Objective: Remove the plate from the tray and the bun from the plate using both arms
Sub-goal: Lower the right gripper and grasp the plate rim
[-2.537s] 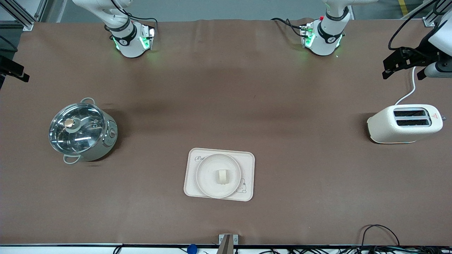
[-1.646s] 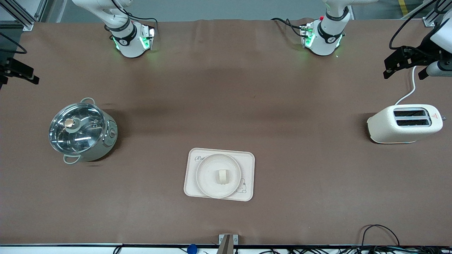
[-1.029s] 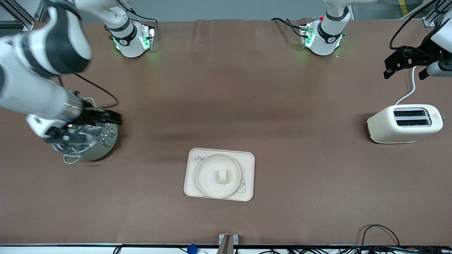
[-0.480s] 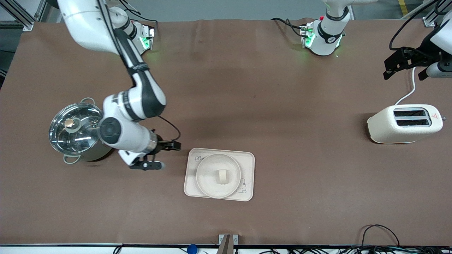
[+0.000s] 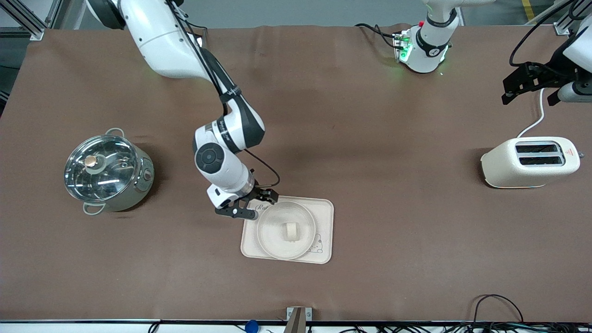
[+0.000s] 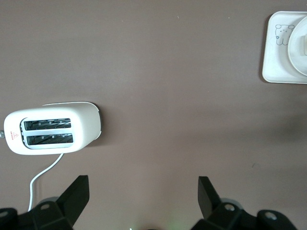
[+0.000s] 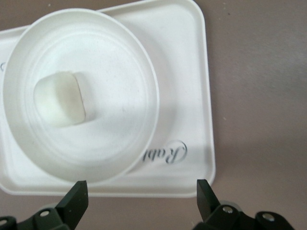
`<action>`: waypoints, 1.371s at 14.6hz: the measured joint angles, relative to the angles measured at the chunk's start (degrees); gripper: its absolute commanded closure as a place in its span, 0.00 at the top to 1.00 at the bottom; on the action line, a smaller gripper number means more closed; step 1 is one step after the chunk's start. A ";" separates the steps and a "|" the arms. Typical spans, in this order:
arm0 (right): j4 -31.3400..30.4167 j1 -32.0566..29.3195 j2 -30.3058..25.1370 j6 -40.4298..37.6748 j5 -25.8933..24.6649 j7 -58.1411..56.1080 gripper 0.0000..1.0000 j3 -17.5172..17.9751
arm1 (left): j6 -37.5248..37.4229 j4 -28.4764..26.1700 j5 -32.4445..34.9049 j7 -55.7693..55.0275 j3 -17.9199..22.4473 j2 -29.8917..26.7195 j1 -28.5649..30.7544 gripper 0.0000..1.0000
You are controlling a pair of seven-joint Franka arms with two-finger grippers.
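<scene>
Right tool [image 5: 250,205] open over tray [image 5: 323,231] corner; bun [image 5: 291,231] on plate [image 5: 273,240]

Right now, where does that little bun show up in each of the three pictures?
Front view: the bun sits mid-plate, near the right gripper.
Left wrist view: the bun is cut off at the picture's edge.
Right wrist view: the bun is large and close.
Shared landmark: the tray under the plate.
</scene>
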 measured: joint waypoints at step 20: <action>17.32 -3.78 14.79 5.21 -0.05 -7.95 0.03 -1.19 | -0.02 0.01 0.00 0.00 0.00 1.34 0.01 1.00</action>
